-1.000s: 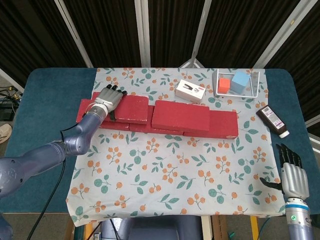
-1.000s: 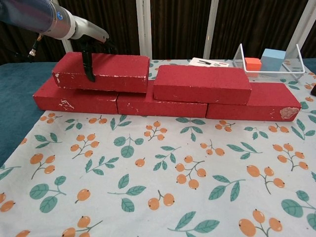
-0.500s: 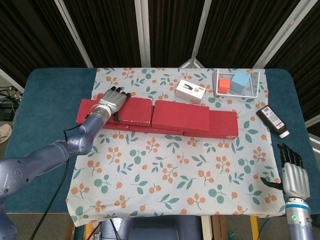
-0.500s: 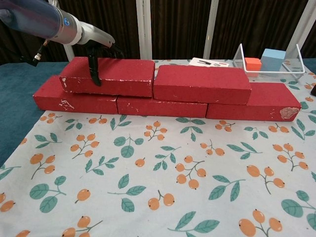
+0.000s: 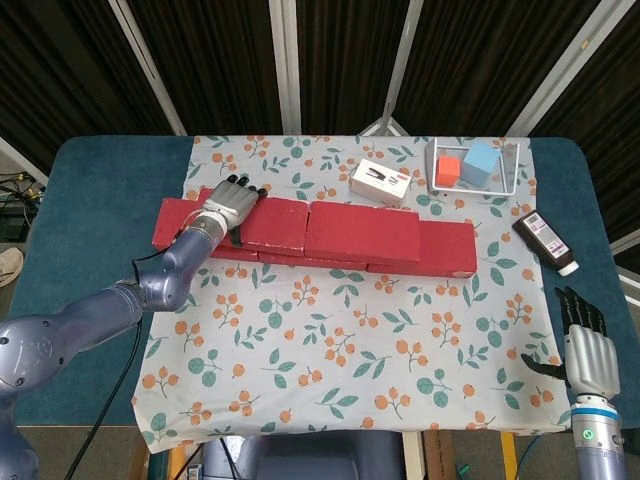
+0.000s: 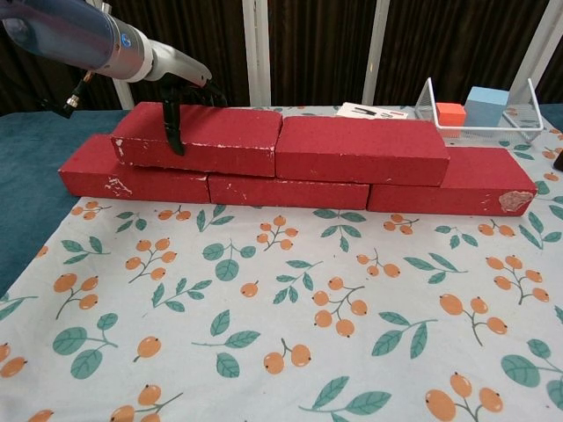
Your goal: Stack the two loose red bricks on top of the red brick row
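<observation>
A row of red bricks (image 5: 446, 250) (image 6: 457, 183) lies across the floral cloth. Two more red bricks lie on top of it, end to end. My left hand (image 5: 228, 203) (image 6: 179, 90) grips the left upper brick (image 5: 276, 225) (image 6: 220, 139) at its left end, the thumb down the front face and the fingers over the top. That brick's right end meets the right upper brick (image 5: 362, 232) (image 6: 361, 149). My right hand (image 5: 586, 350) hangs open at the lower right of the head view, off the cloth, far from the bricks.
Behind the bricks lies a white box (image 5: 381, 182) (image 6: 374, 111). A wire basket (image 5: 508, 178) (image 6: 528, 119) at the back right holds an orange block and a blue block. A dark bottle (image 5: 546, 241) lies on the right of the table.
My left hand has slid the left upper brick to the right, closing the gap to the right upper brick. The right hand has stayed still.
</observation>
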Robot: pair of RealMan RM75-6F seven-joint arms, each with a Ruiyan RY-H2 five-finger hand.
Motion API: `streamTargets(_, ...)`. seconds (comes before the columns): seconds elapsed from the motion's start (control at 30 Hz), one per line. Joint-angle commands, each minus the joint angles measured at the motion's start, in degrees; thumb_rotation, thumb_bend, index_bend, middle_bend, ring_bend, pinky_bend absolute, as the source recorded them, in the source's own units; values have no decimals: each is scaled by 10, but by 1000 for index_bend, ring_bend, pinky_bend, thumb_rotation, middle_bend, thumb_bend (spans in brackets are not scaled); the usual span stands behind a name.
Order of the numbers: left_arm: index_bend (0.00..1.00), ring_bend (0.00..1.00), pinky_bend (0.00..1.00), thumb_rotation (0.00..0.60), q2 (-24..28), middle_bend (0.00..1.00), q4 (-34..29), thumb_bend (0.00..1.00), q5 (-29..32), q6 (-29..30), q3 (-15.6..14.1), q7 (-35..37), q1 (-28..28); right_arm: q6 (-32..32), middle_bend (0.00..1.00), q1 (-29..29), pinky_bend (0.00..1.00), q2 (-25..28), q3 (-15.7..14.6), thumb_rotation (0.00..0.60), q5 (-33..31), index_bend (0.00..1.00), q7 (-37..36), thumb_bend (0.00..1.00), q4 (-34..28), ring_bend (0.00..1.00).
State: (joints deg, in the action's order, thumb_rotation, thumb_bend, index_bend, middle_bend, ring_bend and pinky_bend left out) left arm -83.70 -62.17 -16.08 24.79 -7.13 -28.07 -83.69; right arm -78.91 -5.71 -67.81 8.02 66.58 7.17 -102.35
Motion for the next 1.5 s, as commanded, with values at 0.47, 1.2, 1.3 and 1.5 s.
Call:
streamTargets(0.47,356,0,24,600,-6,304,-1,0,22,1,-21,11,-18,-1,0,1,0,0,2,600,-2,0,-4,80,0,0)
streamTargets(1.2,355,0,24,600,-17,307,7,0,36,4,-41,17,-28,0,0,1,0,-1,3,600,-3,0,-5,80,0,0)
streamTargets(1.3,355,0,24,600,-20,307,10,0,38,2,-44,17,-29,1,0,1,0,-1,3,600,-3,0,-5,80,0,0)
streamTargets(1.5,355,0,24,600,-23,307,12,0,40,2,-47,19,-32,0,0,1,0,-1,3,600,-4,0,-4,80,0,0)
